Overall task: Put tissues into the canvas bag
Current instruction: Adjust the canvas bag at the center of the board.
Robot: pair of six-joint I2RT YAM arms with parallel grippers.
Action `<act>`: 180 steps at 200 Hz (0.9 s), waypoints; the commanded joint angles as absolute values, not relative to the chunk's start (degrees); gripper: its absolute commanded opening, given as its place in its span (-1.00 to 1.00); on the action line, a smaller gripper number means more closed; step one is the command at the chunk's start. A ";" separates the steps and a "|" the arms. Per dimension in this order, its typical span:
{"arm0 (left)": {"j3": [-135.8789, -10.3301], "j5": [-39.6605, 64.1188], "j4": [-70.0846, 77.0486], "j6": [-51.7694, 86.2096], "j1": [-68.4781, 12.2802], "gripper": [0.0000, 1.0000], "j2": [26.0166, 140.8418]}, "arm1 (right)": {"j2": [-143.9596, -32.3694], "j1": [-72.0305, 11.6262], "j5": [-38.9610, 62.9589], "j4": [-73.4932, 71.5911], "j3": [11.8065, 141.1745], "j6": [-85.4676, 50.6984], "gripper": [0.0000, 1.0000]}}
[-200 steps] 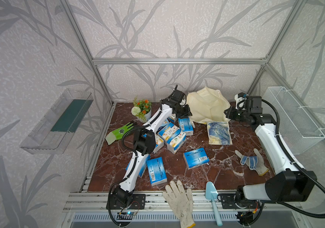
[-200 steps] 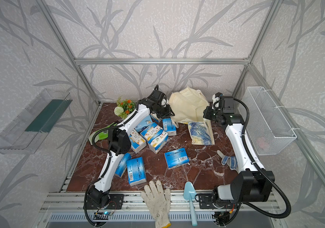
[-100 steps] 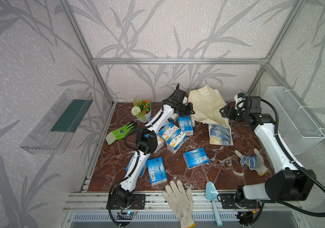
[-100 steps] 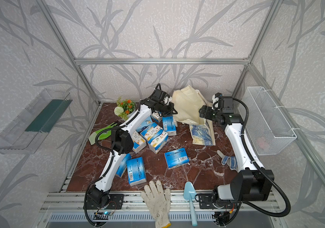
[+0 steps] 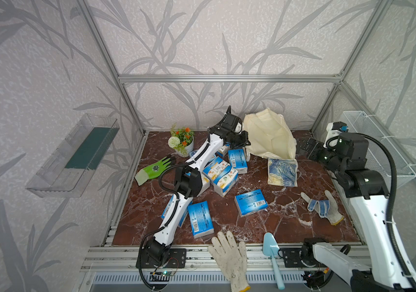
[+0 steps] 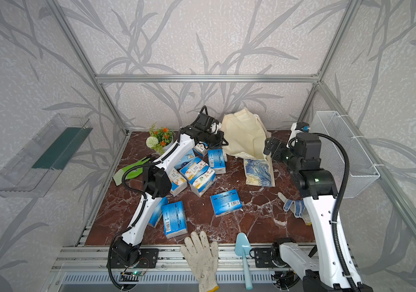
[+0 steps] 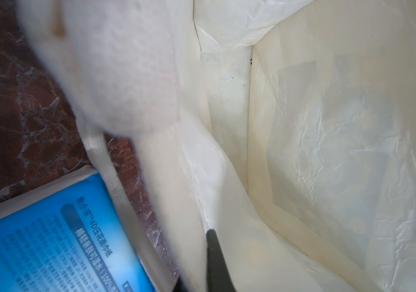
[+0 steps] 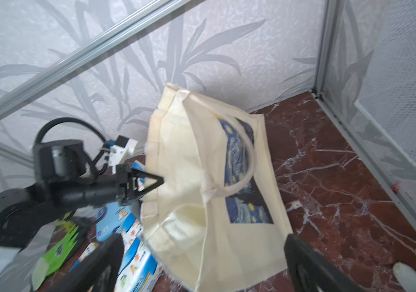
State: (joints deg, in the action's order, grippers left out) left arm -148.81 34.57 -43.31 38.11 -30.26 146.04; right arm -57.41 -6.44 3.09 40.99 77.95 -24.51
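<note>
The cream canvas bag stands slumped at the back of the table, its Starry Night panel lying on the marble. My left gripper is shut on the bag's left rim, holding the mouth up; the left wrist view looks into the bare cream inside. My right gripper hangs open just right of the bag, apart from it. Several blue-and-white tissues are piled left of the bag; loose packs lie nearer the front.
A white wire basket hangs on the right wall and a clear shelf on the left. A flower pot, green glove, dotted glove, white glove and blue trowel ring the table.
My right gripper has opened, let go of the bag and drawn back to the right. My left gripper has shut on the bag's rim; the bag's right side has sagged.
</note>
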 commanded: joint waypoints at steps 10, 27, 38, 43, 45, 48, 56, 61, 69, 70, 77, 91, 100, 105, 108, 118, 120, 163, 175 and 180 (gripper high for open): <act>-150.14 33.92 -44.49 36.16 -29.95 -1.00 144.76 | -55.69 -19.78 -2.25 53.36 77.93 -28.47 0.98; -150.14 33.61 -45.26 34.78 -29.89 -1.00 144.67 | -55.80 -28.76 -7.04 57.70 77.11 -34.55 0.98; -150.12 33.23 -45.69 34.03 -29.92 -1.00 144.58 | -56.28 -33.56 -8.97 60.21 76.19 -40.43 0.98; -150.13 33.07 -45.81 33.79 -29.92 -1.00 144.56 | -56.47 -35.75 -9.76 60.82 75.53 -42.89 0.98; -150.08 33.05 -45.93 33.72 -29.96 -1.00 144.57 | -56.55 -36.91 -10.04 61.22 75.20 -43.99 0.98; -150.07 32.95 -45.93 33.66 -29.89 -1.00 144.56 | -56.64 -38.01 -10.62 61.59 74.58 -45.90 0.98; -149.98 32.58 -46.15 33.37 -29.94 -1.00 144.59 | -56.77 -41.39 -11.05 61.09 72.48 -49.95 0.98; -149.87 32.41 -46.15 33.21 -29.88 -1.00 144.56 | -56.97 -43.43 -10.91 60.25 70.90 -52.32 0.98; -149.77 32.35 -46.26 32.94 -29.91 -1.00 144.49 | -57.48 -46.85 -11.61 59.34 68.88 -56.06 0.98; -149.77 32.31 -46.29 32.95 -29.90 -1.00 144.49 | -57.57 -47.24 -11.78 59.29 68.67 -56.29 0.98; -149.76 32.04 -46.53 32.78 -29.90 -1.00 144.49 | -58.27 -49.70 -13.06 59.96 67.74 -60.38 0.98; -149.65 31.50 -46.76 32.24 -29.93 -1.00 144.40 | -58.73 -52.81 -14.40 59.95 64.61 -68.02 0.98; -149.73 31.06 -46.84 32.15 -29.91 -1.00 144.32 | -58.51 -55.03 -15.54 57.71 61.73 -72.38 0.98; -149.75 30.78 -46.96 31.96 -29.87 -1.00 144.27 | -58.53 -55.56 -15.73 57.14 60.31 -74.47 0.98; -149.76 30.70 -46.94 31.88 -29.88 -1.00 144.23 | -58.60 -55.75 -15.75 57.21 59.56 -76.33 0.98; -149.81 30.50 -47.23 31.48 -29.87 -1.00 144.22 | -58.26 -56.27 -15.83 56.37 56.40 -81.79 0.98; -149.84 30.45 -47.34 31.34 -29.86 -1.00 144.21 | -58.12 -56.37 -15.76 55.71 55.74 -82.34 0.98; -149.77 30.63 -48.69 30.11 -29.09 -1.00 143.97 | -60.65 -56.80 -18.39 53.65 52.21 -93.63 0.97; -149.79 30.54 -48.53 30.07 -28.92 -1.00 143.96 | -61.37 -56.84 -18.56 50.39 50.85 -95.69 0.97; -149.77 30.58 -48.44 30.14 -28.91 -1.00 143.96 | -61.86 -56.86 -18.42 48.87 50.28 -96.64 0.97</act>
